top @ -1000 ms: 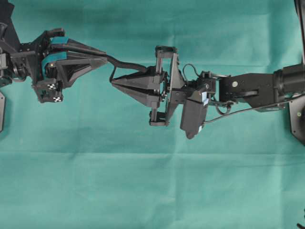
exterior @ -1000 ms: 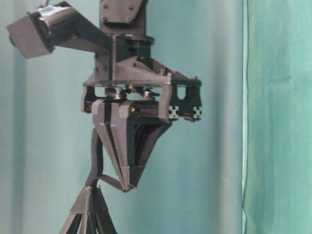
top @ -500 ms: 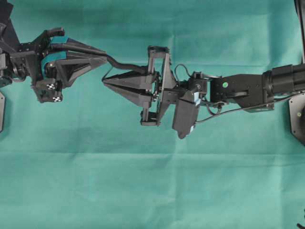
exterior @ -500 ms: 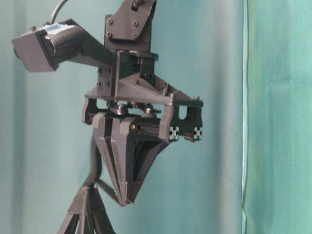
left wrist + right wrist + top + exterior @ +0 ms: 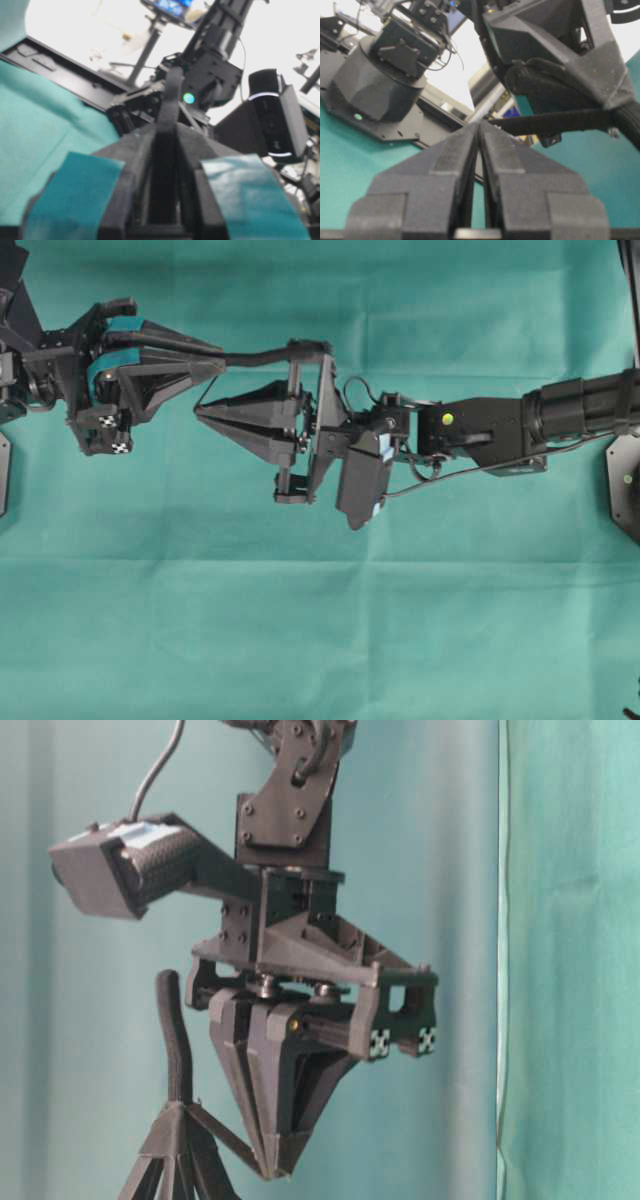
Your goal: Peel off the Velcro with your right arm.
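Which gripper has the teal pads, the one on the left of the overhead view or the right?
The left gripper, on the left of the overhead view: teal pads and checkered tags. The right gripper is all black with long wedge fingers.

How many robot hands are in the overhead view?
2. The left hand, with teal pads, reaches in from the left edge; the all-black right hand comes from the right, its tips just below the left's. No others visible.

Velcro (image 5: 262, 357) and right arm (image 5: 500, 425), mid-air above the green cloth

Black strap split into two layers: the thick one runs rightward, the thin one slants down into the right arm's closed, all-black pointed fingertips (image 5: 200, 411)
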Robot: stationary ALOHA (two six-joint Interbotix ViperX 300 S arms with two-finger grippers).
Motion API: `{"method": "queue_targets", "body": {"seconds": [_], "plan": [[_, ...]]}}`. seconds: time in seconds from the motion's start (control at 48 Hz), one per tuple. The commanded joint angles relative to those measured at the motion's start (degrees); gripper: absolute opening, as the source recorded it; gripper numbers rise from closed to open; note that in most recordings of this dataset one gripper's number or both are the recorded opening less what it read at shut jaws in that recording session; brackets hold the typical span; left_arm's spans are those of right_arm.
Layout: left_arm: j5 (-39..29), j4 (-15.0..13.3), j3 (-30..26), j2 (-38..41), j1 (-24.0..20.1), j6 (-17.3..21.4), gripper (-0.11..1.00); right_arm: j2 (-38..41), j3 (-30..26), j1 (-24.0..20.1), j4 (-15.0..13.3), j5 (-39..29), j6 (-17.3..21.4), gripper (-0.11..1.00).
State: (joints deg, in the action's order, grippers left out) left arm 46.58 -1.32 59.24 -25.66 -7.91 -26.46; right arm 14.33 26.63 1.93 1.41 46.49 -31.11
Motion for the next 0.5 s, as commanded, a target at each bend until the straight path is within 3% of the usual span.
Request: {"method": "queue_targets", "body": {"seconds": [0.0, 0.146, 0.375, 0.479], "plan": [[1.3, -0.1, -1.3, -0.6, -0.7, 0.1, 0.1, 0.2, -1.1, -0.8, -0.3, -1.6, 0.2, -0.09], [1.3, -0.1, -1.3, -0.5, -0.8, 0.1, 0.1, 0.4, -1.8, -1.0, -1.1, -2.7, 2.4, -0.09], [1.4, -0.1, -1.3, -0.5, -1.1, 0.1, 0.1, 0.5, -1.8, -1.0, -5.7, -3.3, 7.3, -0.09], [1.3, -0.1, -1.2, -0.6, -1.1, 0.1, 0.1, 0.4, -1.8, -1.0, -5.9, -3.3, 7.7, -0.09]]}}
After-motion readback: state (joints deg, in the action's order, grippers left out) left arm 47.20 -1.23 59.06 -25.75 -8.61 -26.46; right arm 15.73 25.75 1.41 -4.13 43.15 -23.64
